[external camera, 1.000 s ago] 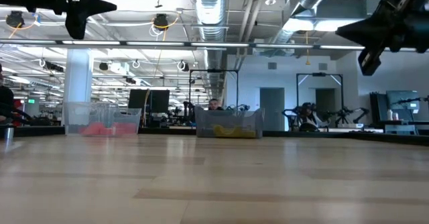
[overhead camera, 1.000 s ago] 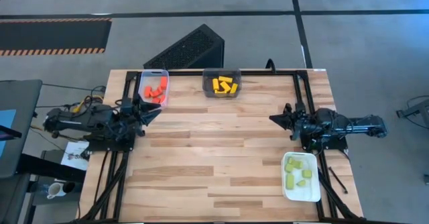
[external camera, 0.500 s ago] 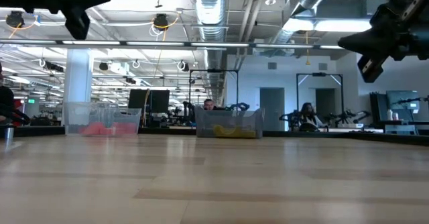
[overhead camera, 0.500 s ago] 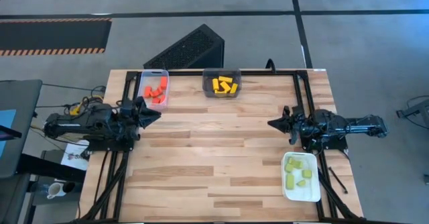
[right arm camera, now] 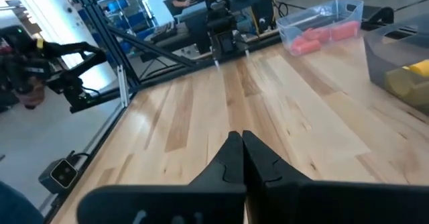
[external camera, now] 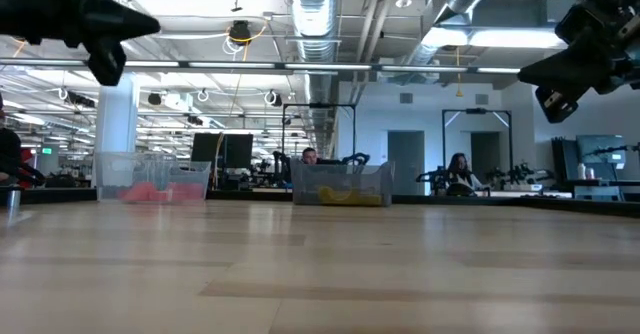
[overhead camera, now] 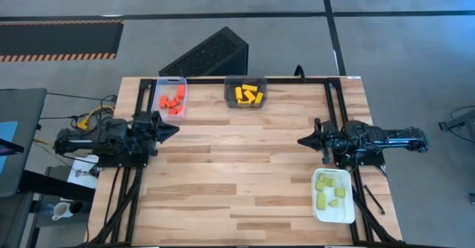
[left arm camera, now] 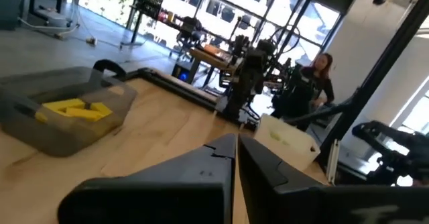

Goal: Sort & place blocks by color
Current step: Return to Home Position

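The red blocks (overhead camera: 171, 100) lie in the clear tray at the far left of the table. The yellow blocks (overhead camera: 246, 94) lie in the dark grey tray at the far edge, and the light green blocks (overhead camera: 331, 190) in the white tray at the near right. My left gripper (overhead camera: 176, 128) is shut and hovers above the table's left edge, just near of the clear tray, holding nothing. My right gripper (overhead camera: 300, 139) is shut too and hovers at the right edge, just far of the white tray. Both point toward the table's middle.
A clear tray (overhead camera: 160, 94), a dark grey tray (overhead camera: 246, 81) and a white tray (overhead camera: 349, 207) stand at the table's edges. A black metal frame (overhead camera: 331, 93) runs along the far, left and right sides. The bare wooden middle (overhead camera: 237, 159) lies between the arms. People show far behind the table.
My left arm has sunk slightly in the low view. My right gripper has dropped a little and edged toward the near side. My left gripper has closed; the right stayed shut. No block has moved.
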